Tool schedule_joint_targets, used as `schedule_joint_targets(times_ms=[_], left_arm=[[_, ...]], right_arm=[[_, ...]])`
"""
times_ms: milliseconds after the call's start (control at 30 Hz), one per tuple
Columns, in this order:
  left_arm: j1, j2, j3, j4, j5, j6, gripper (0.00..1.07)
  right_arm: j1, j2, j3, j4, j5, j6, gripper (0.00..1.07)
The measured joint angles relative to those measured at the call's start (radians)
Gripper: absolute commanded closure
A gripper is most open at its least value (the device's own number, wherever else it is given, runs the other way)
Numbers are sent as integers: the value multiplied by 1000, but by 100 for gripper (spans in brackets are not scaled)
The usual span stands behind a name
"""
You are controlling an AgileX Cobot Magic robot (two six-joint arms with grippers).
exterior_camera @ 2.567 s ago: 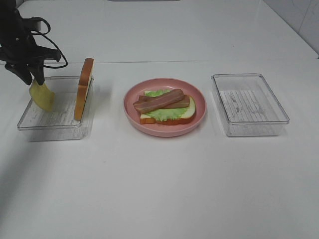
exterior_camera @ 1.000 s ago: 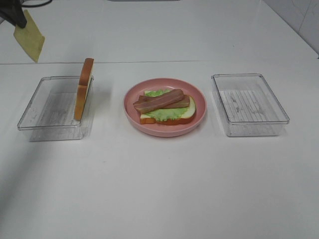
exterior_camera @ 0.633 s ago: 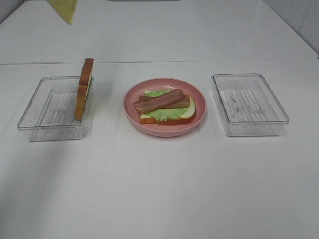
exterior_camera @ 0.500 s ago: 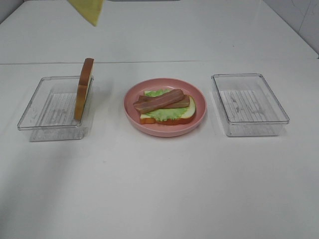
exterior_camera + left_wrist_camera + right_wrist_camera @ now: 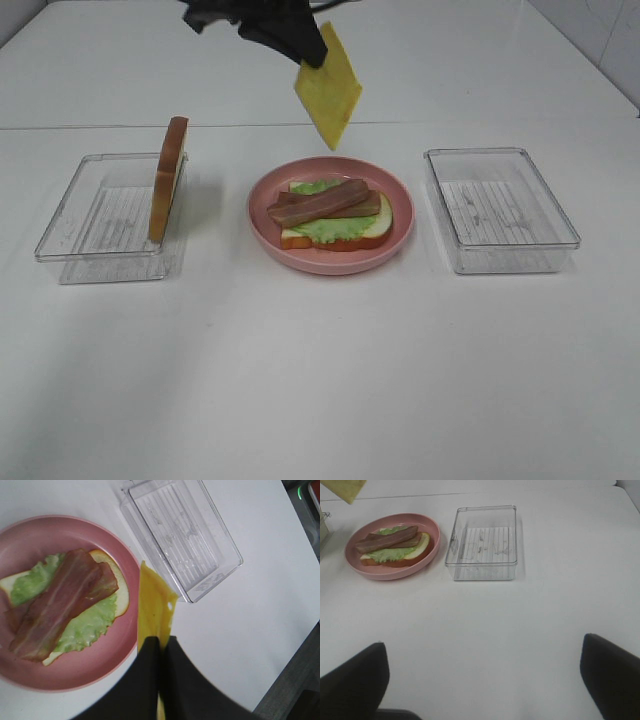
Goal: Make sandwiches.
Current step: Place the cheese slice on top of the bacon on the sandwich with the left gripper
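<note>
The sandwich stack [image 5: 335, 213] lies on the round pink plate [image 5: 402, 235]: one bread slice, green lettuce and bacon strips on top. It also shows in the left wrist view [image 5: 65, 605] and the right wrist view [image 5: 392, 546]. My left gripper [image 5: 312, 55] is shut on the yellow cheese slice [image 5: 328, 90], which hangs in the air just behind and above the plate; in the left wrist view the cheese [image 5: 154, 607] hangs from the shut fingers [image 5: 147, 652]. A second bread slice [image 5: 169, 178] stands on edge in the left tray [image 5: 75, 235]. My right gripper [image 5: 482, 680] is open, over bare table.
A clear plastic tray [image 5: 500, 208] with nothing in it stands right of the plate; it also shows in the right wrist view [image 5: 484, 542]. The white table runs wide in front of the plate and trays.
My left gripper lifted the cheese slice out of the left tray, carried it up and rightward across the back, and now holds it above the plate's far edge.
</note>
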Motion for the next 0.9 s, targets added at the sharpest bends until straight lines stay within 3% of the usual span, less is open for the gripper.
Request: schedule_joint_targets(times_ms=[67,300,533,700,900], left_arm=[[-11,77,0,-69,-34,33,107],[-15,173,0,-134,-66,60,107],[-15,233,0,-139,-95,61,107],[-15,263,0,-140,-167,116,107],[-15,279,0,-119,-188,136,107]], right_arm=[[0,0,0,0,0,0,9],[0,0,0,0,0,0,9],[0,0,0,0,0,0,9],[0,0,0,0,0,0,9],[0,0,0,0,0,0,9]])
